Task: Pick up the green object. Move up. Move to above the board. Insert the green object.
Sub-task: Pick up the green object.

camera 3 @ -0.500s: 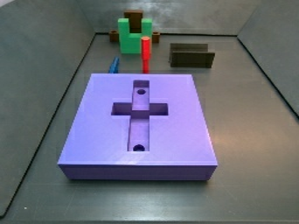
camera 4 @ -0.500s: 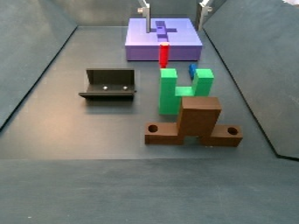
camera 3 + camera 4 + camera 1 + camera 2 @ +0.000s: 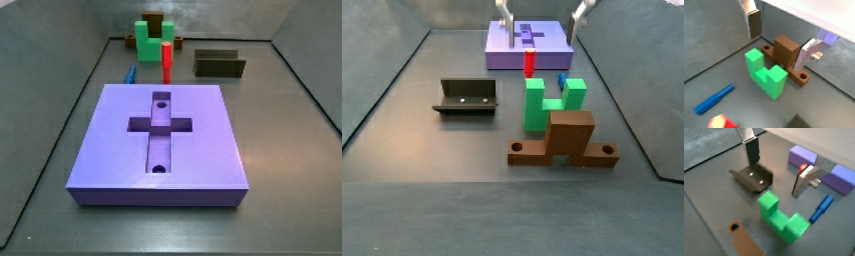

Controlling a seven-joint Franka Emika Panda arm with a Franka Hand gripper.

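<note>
The green object is a bright green stepped block standing on the floor between the red peg and the brown piece. It shows in both wrist views and at the far end of a side view. The purple-blue board with its cross recess lies flat. My gripper hangs open high up, well above the green object, with nothing between its fingers. In one wrist view the gripper has the brown piece showing through its gap. One side view does not show it.
The dark fixture stands beside the green object. A small blue peg lies on the floor by the red peg. The brown piece sits right behind the green object. Walls enclose the floor.
The gripper's fingers reach a little further into the top of the side view than before, so it has come down slightly. The pieces have not moved.
</note>
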